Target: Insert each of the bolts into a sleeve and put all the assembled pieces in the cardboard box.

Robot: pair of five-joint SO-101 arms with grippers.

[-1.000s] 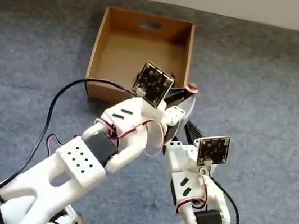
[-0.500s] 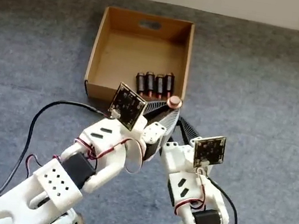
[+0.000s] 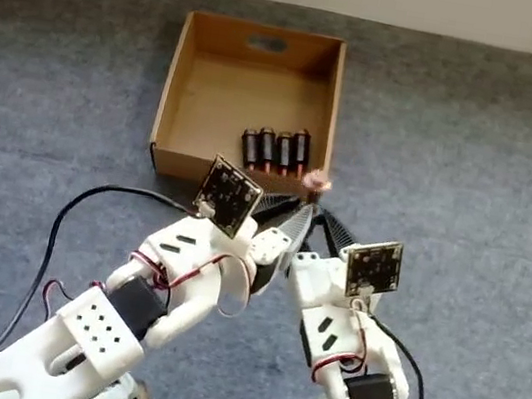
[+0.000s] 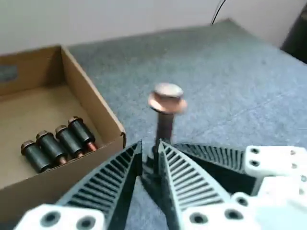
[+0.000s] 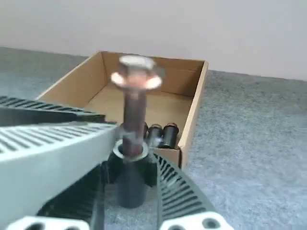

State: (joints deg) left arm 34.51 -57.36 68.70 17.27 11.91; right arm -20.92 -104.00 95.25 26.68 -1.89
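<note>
Left gripper (image 4: 150,148) releases the bolt (image 4: 166,101), right gripper (image 5: 130,165) grasps the sleeve (image 5: 130,189) — insertion looks under way, calling for a straight downward push.

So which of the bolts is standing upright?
The bolt poking up from the sleeve, outside the box; the other four lie flat inside it.

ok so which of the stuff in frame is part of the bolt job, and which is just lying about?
Part of the job:
- bolt, standing in the sleeve
- sleeve, gripped by the right end effector
- four assembled pieces in the cardboard box

Just there:
- black cable running along the left arm
- grey carpet
</note>
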